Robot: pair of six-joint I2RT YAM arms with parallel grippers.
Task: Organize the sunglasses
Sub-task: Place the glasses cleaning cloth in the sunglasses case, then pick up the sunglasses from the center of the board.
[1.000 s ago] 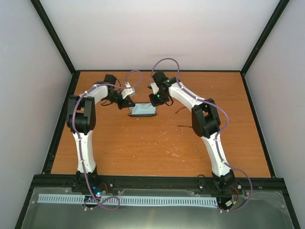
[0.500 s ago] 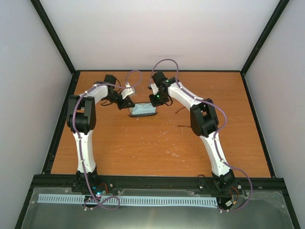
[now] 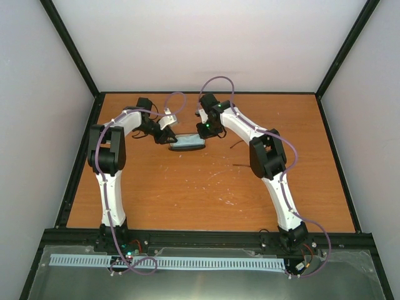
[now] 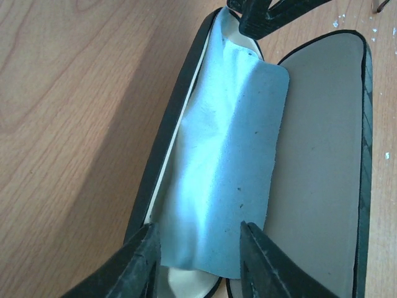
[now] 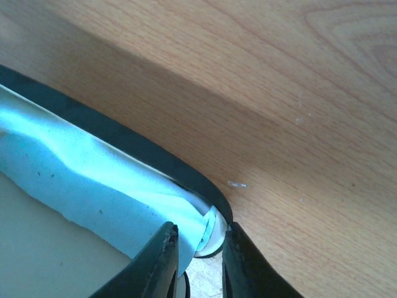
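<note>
table [image 3: 187, 187] of orange-brown wood grain carried a black oblong glasses case with light lining [image 4: 322, 155], lying open and well apart from every edge. a pale blue square cloth [image 4: 217, 155] covered one half. left end effector [image 4: 198, 248] stood spread astride the case's near end. right end effector [image 5: 198, 239] stood open astride its far rim. sunglasses were hidden in every view.

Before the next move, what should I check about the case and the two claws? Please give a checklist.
1. Case lid open: ok.
2. Cloth lying inside the case: ok.
3. Sunglasses inside, under the cloth: cannot tell.
4. Left claw open, astride the cloth's end: ok.
5. Right claw gripping the case rim: no; the rim sits inside a narrow gap.
</note>
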